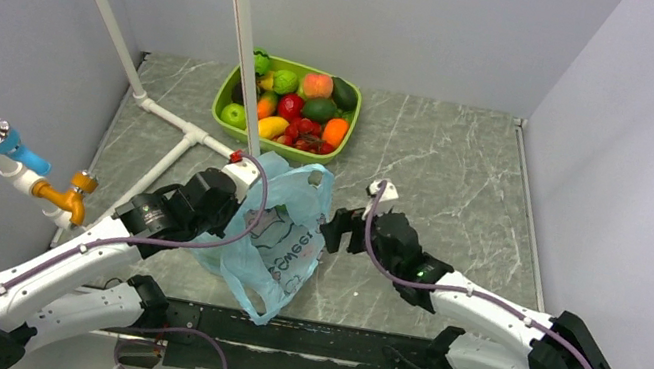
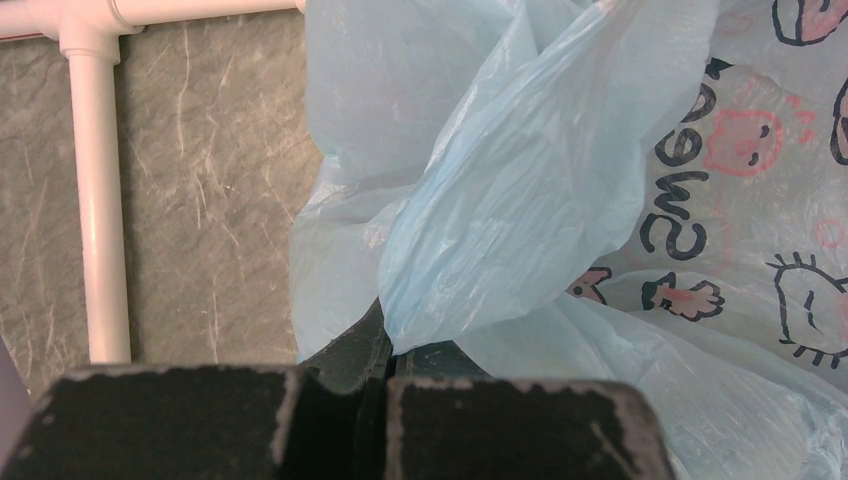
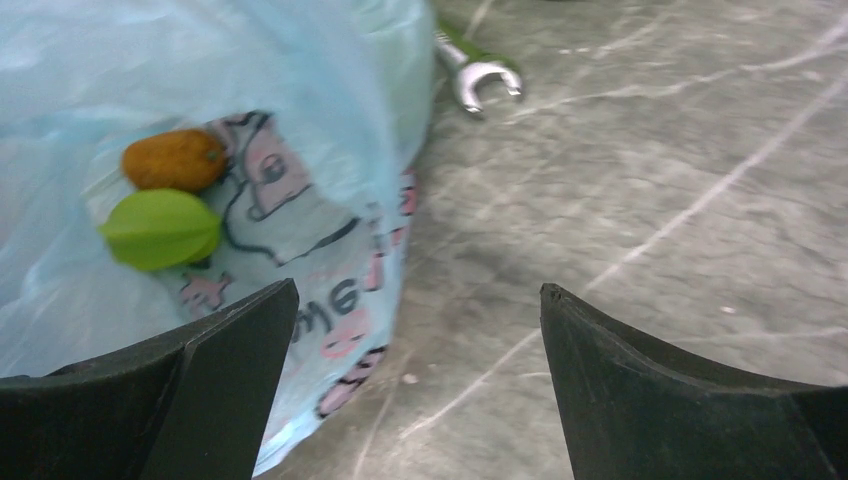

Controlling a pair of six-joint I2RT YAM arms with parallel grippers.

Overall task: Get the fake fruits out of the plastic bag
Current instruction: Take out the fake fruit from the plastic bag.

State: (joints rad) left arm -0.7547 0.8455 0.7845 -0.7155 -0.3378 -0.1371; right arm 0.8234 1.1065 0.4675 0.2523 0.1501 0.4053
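Observation:
The light blue plastic bag (image 1: 278, 237) with dark lettering stands crumpled between my two grippers. My left gripper (image 1: 234, 201) is shut on a fold of the plastic bag (image 2: 520, 180), and the film is pinched between the jaws at the left gripper (image 2: 395, 345). My right gripper (image 1: 335, 230) is open just right of the bag, with nothing between its fingers. In the right wrist view, the right gripper (image 3: 420, 300) has its left finger against the bag (image 3: 330, 300). Two fake fruits show inside: a brown kiwi-like piece (image 3: 175, 158) and a green oval (image 3: 160, 228).
A lime-green tray (image 1: 225, 116) full of colourful toy fruits sits at the back of the table. White pipes (image 1: 159, 165) cross the left side, one also seen as the pipe (image 2: 100, 200). A wrench (image 3: 475, 75) lies on the grey marbled table behind the bag.

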